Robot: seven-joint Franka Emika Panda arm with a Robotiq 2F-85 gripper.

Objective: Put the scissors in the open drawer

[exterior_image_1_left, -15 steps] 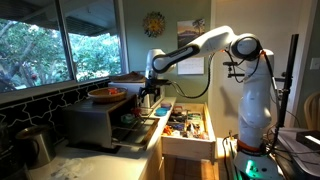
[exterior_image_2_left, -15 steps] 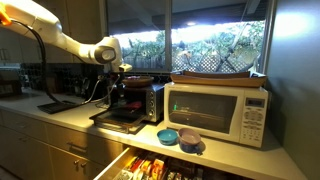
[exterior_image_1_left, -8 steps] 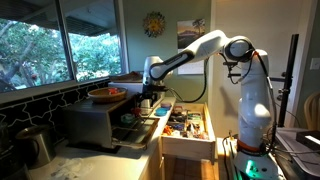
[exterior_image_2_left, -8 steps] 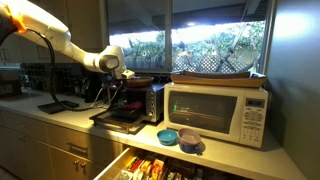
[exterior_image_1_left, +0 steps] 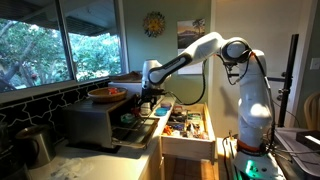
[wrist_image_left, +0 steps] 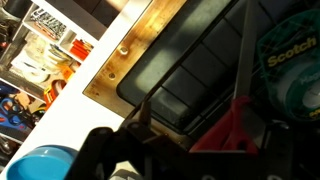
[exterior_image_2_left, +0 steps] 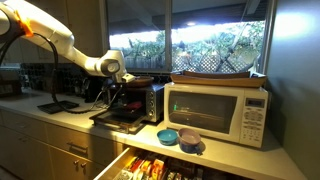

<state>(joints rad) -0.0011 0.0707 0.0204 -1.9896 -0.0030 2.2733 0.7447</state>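
The scissors show best in the wrist view, as a red handle (wrist_image_left: 232, 128) with a grey blade running up from it, lying on the wire rack of the toaster oven (wrist_image_left: 190, 60). My gripper (wrist_image_left: 190, 120) is open just above the rack, with the red handle between its fingers and nearer the right one. In both exterior views the gripper (exterior_image_1_left: 148, 98) (exterior_image_2_left: 113, 88) hangs at the oven's mouth. The open pale-wood drawer (exterior_image_1_left: 188, 148) (exterior_image_2_left: 110, 168) (wrist_image_left: 40, 60) holds colourful utensils and lies below and beside the oven.
The toaster oven (exterior_image_1_left: 95, 120) (exterior_image_2_left: 142, 100) has a bowl (exterior_image_1_left: 105, 94) on top. A Scotch tape roll (wrist_image_left: 290, 70) lies beside the scissors. Blue bowls (exterior_image_2_left: 170, 136) (wrist_image_left: 40, 165) sit on the counter by a white microwave (exterior_image_2_left: 215, 110). A metal kettle (exterior_image_1_left: 35, 145) stands near the window.
The arm has moved down and in towards the toaster oven's open door. The gripper now sits lower at the oven's mouth. Nothing else has moved.
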